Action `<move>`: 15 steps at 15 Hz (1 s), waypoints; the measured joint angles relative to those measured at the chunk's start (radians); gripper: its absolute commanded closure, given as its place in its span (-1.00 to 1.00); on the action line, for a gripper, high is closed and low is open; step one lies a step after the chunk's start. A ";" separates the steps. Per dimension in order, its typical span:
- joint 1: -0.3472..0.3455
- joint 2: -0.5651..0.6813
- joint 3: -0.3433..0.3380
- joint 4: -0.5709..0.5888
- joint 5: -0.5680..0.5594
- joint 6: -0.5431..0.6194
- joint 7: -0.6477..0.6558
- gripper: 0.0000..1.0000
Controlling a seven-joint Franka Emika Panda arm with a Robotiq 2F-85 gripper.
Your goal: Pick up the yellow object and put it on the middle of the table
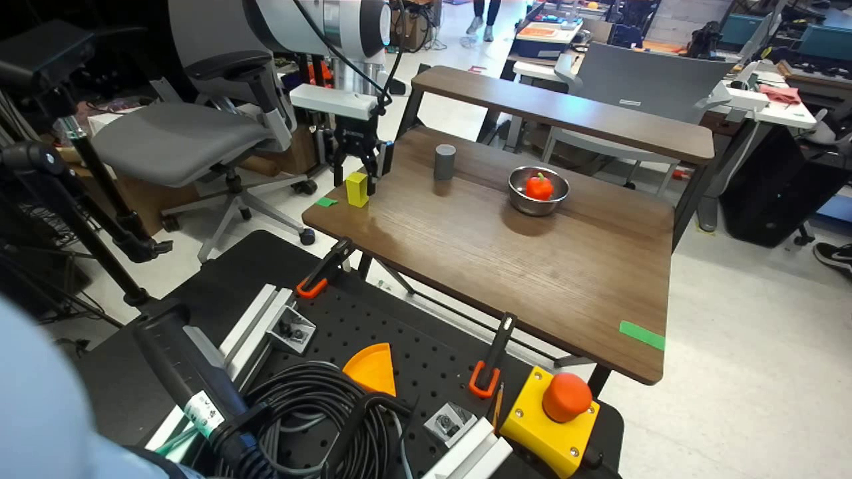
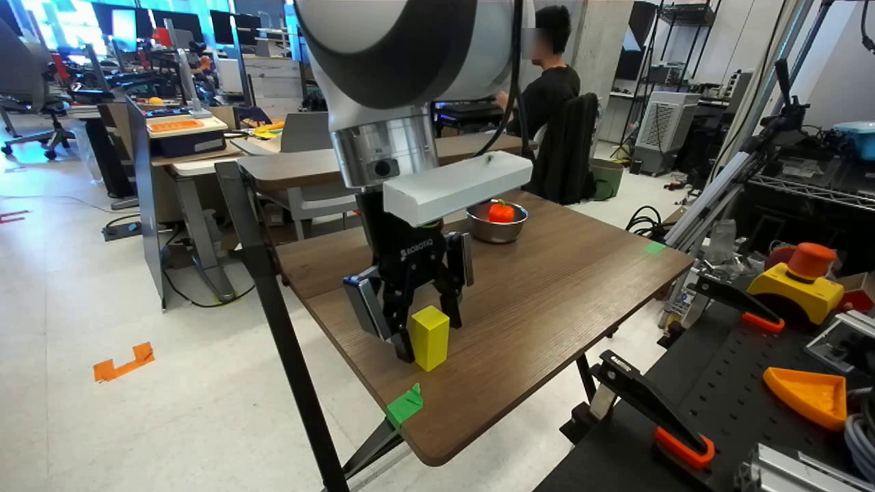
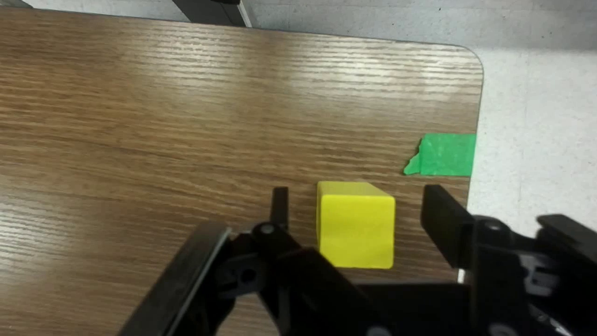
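So I'm right at the grasp step here. The yellow block (image 3: 357, 231) is standing upright on the wood-top table (image 3: 186, 116), close to a corner and near a strip of green tape (image 3: 445, 155). My Robotiq gripper (image 3: 357, 210) is around it with the fingers (image 3: 280, 205) spread, one on each side, and the wrist view shows wood between block and finger on both sides, so nothing's clamped yet. The gaps look about even to me, which is nice. How low the fingertips sit against the block is harder to judge from here.

Next move, I reckon: bring the fingers together squarely, make sure both are actually touching, then lift straight up before going sideways. If the squeeze comes in lopsided, one finger could nudge or tip the block, and there isn't loads of table left on that side.

After that it's a carry to the middle. In an exterior view I've got a grey cylinder (image 1: 444, 161) toward the back, plus a steel bowl (image 1: 529, 207) with a red bell pepper (image 1: 539, 187) in it, not far from where I'd want to land. I'd aim for the near side of the bowl and set the block down upright.
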 measured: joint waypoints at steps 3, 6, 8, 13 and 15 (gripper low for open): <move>0.002 0.006 -0.001 0.006 0.000 0.000 0.003 0.59; 0.005 0.002 -0.001 0.004 0.000 0.000 0.003 0.82; 0.005 -0.017 -0.001 -0.010 -0.001 0.000 -0.001 0.82; -0.027 -0.144 -0.022 -0.120 -0.039 0.000 -0.073 0.82; -0.060 -0.200 -0.051 -0.164 -0.083 0.000 -0.106 0.82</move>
